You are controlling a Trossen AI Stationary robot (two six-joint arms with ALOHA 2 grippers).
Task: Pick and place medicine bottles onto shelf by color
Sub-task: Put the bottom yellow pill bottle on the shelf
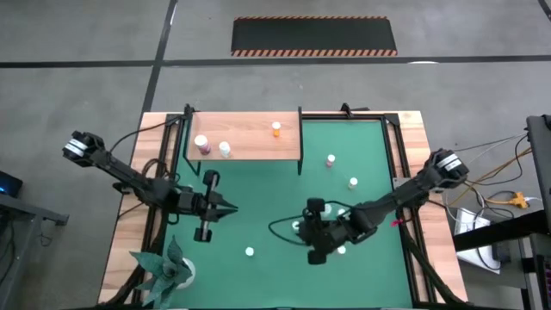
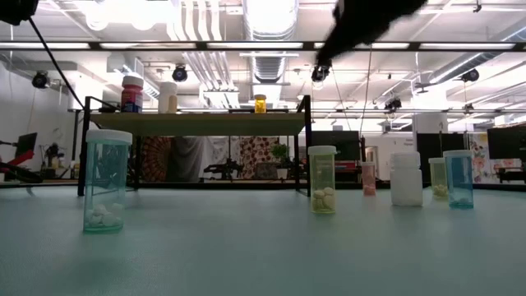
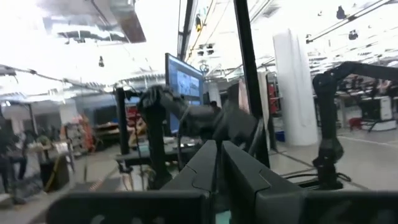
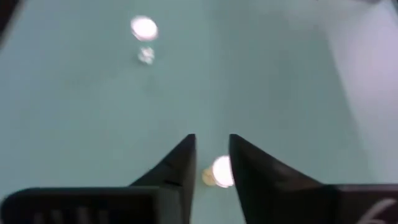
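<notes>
The shelf (image 1: 244, 136), a light-wood board on black posts, stands at the mat's far left. It carries a pink bottle (image 1: 201, 144), a white one (image 1: 225, 149) and an orange one (image 1: 276, 129). Several more medicine bottles stand upright on the green mat (image 1: 370, 142), among them a pink one (image 1: 331, 160) and a pale blue-green one (image 2: 107, 189). My right gripper (image 4: 211, 138) is open and slants down over a white-capped, yellowish bottle (image 4: 221, 171), which shows in the gap just beyond its fingertips. My left gripper (image 3: 219, 148) is shut and empty, raised over the mat's left part.
A green-leaved paper plant (image 1: 168, 271) stands at the near left corner. A black cable (image 1: 280, 226) loops above the mat beside my right gripper. Another bottle (image 1: 342, 250) stands close behind that gripper, and one more (image 1: 249, 252) stands toward the near edge.
</notes>
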